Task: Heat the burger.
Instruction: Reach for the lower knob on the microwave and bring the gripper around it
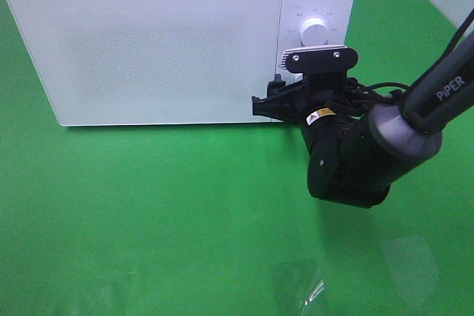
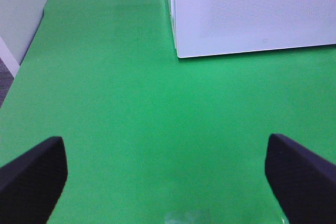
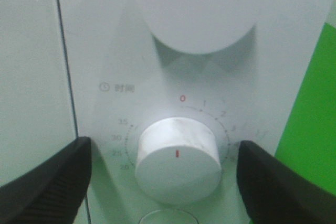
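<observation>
Right gripper (image 3: 163,153) open, jaws flanking timer knob (image 3: 177,161) on microwave (image 1: 163,42), not touching. Left gripper (image 2: 165,182) open over green table (image 2: 131,129). Burger not visible.

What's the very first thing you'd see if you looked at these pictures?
A big white microwave with its door shut sits on the far side of a bright green table. The black right gripper is right up at the microwave's control panel. Its open jaws stand on either side of the lower round knob, with a gap on each side.
</observation>
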`<state>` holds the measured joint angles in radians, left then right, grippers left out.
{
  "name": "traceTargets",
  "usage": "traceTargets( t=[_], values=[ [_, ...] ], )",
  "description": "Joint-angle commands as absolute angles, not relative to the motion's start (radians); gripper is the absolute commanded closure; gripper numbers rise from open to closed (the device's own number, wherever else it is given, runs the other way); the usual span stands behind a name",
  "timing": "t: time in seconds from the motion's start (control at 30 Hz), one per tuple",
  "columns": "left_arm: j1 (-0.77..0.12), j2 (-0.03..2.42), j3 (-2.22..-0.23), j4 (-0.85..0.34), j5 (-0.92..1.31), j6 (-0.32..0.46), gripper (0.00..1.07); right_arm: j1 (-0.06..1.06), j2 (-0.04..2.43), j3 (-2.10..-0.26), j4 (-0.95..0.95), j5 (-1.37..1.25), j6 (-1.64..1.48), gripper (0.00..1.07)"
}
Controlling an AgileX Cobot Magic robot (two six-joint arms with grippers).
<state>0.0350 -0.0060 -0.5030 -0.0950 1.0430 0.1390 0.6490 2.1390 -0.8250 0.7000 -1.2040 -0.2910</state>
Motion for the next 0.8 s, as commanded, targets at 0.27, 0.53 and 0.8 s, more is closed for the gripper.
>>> traceTargets(
  t=[0.27, 0.53, 0.8],
  values=[
    [0.038, -0.030, -0.506, -0.096, 1.037, 0.140, 0.13, 0.630, 2.125, -0.846, 0.666, -1.288, -0.315, 0.31],
    [0.038, -0.030, -0.506, -0.096, 1.037, 0.140, 0.13, 0.630, 2.124, -0.846, 0.666, -1.314, -0.348, 0.45],
    [0.038, -0.030, -0.506, -0.096, 1.037, 0.140, 0.13, 0.630, 2.107, -0.846, 0.666, -1.370, -0.348, 0.90]
  ],
)
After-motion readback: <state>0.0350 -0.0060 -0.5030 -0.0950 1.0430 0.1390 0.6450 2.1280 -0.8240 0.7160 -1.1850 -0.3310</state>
